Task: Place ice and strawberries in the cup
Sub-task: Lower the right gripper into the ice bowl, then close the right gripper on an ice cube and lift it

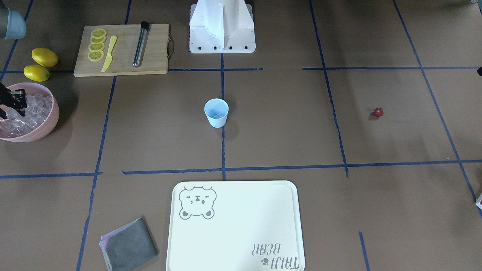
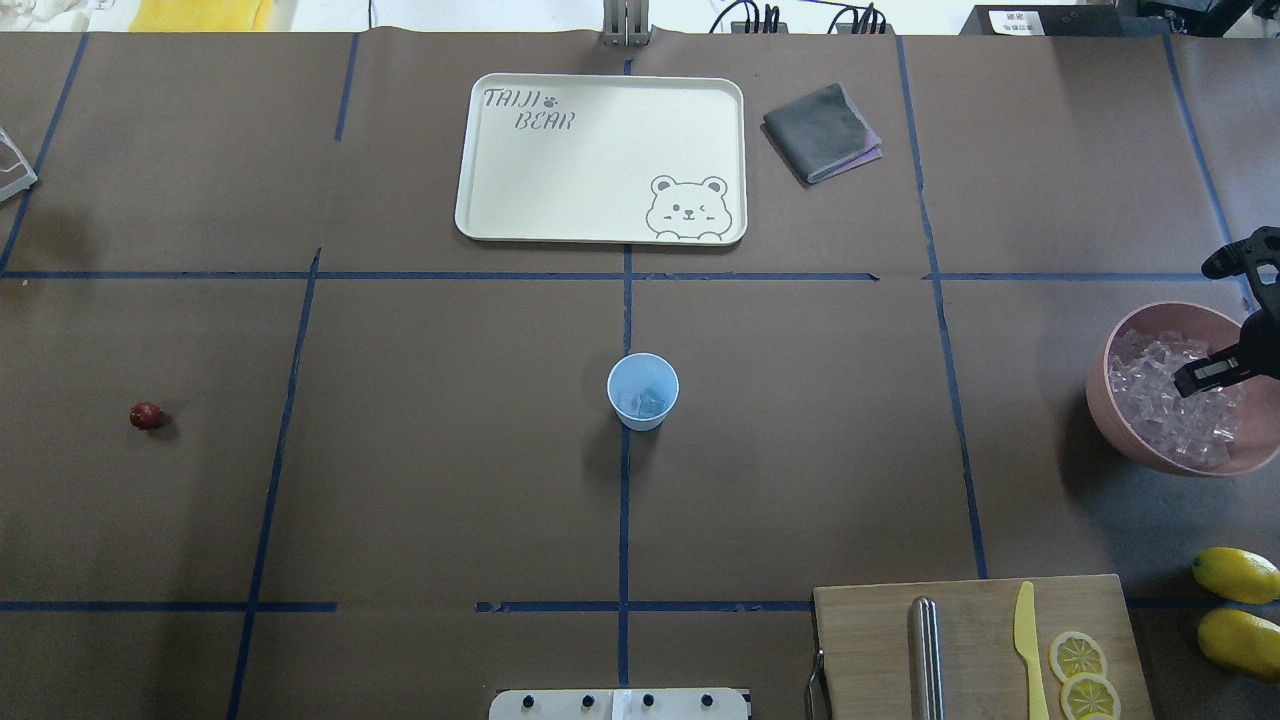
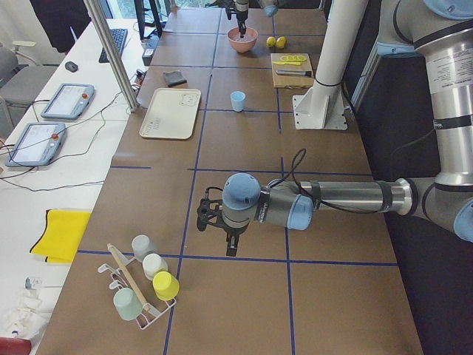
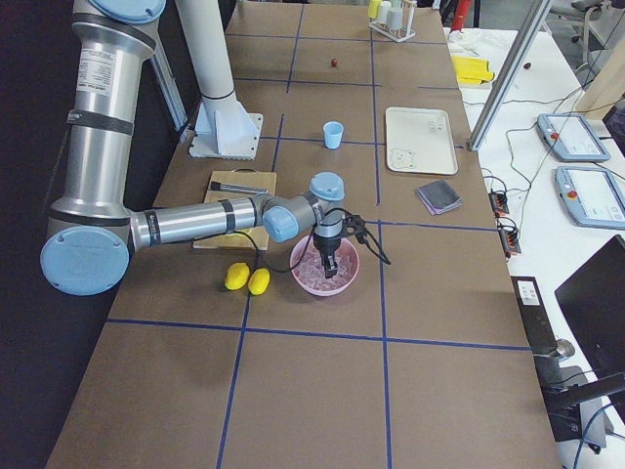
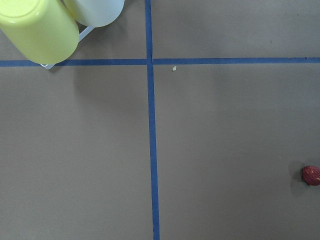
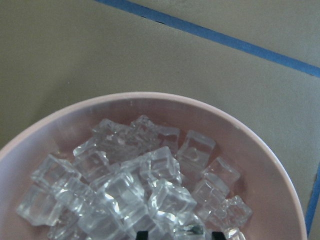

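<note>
Brown counter, gridded with blue tape. The right arm reaches out low over the counter's right end. The left arm stretches over the left end, near a rack of upturned tumblers. A cream tray with a bear print lies at the far middle edge, and a folded grey cloth lies just beside it. The wooden cutting board is near the robot's base on the right side and carries lemon slices, a yellow knife and a metal rod. Beyond the board's outer end lie two whole lemons, and past them stands the pink bowl, heaped with ice. The right pincer is down in that bowl. We note it released, fingertips apart among the cubes with one cube lying loose between them. For the left pincer, pointing down well above the counter, we cannot tell whether it is released or clenched. The blue cup stands upright at the counter's centre on a tape line, well apart from the bowl, with a few clear cubes at its bottom. The strawberry sits alone on bare counter far out on the left side, well apart from the cup; the left wrist camera catches it at its right edge.
</note>
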`<state>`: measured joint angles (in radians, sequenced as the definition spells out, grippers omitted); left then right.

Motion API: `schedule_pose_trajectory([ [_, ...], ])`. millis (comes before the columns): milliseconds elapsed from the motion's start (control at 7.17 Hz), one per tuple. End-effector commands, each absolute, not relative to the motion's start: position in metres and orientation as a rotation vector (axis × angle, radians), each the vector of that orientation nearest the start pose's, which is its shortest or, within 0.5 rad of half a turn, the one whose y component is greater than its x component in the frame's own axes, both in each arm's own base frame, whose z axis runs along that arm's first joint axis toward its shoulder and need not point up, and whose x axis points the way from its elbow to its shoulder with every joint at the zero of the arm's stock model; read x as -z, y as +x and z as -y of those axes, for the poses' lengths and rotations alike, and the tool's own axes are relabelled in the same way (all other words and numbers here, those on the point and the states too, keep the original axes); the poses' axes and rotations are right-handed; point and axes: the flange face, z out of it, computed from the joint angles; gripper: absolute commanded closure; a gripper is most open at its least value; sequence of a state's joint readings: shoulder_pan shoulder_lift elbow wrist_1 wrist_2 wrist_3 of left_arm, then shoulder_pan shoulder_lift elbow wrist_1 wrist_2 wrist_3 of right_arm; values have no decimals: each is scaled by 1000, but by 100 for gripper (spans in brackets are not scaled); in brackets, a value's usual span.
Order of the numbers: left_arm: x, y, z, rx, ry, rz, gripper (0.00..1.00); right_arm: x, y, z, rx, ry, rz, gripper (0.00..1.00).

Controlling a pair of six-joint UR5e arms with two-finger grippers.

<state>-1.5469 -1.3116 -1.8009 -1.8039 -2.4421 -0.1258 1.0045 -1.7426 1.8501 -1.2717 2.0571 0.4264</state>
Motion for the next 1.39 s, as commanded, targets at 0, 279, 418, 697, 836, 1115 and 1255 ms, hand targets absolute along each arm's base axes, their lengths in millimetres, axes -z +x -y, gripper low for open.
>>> schedule_pose_trajectory([
  [0, -628, -48, 395, 8, 124, -881, 0, -580, -165, 421, 235, 125, 614, 88],
  [279, -628, -48, 395, 9, 124, -881, 0, -572, -160, 422, 227, 137, 624, 100],
  [418, -628, -48, 395, 9, 124, -881, 0, -544, -145, 425, 206, 174, 667, 100],
  [697, -627, -48, 395, 8, 124, -886, 0, -475, -127, 438, 47, 164, 859, 100],
  [836, -627, -48, 395, 8, 125, -886, 0, -438, -140, 454, -118, 126, 920, 100],
  [1115, -627, -48, 395, 8, 124, -887, 0, -340, -219, 473, -298, 17, 1059, 100],
  [1255, -627, -48, 395, 5, 126, -887, 0, -285, -270, 471, -395, -25, 1113, 100],
])
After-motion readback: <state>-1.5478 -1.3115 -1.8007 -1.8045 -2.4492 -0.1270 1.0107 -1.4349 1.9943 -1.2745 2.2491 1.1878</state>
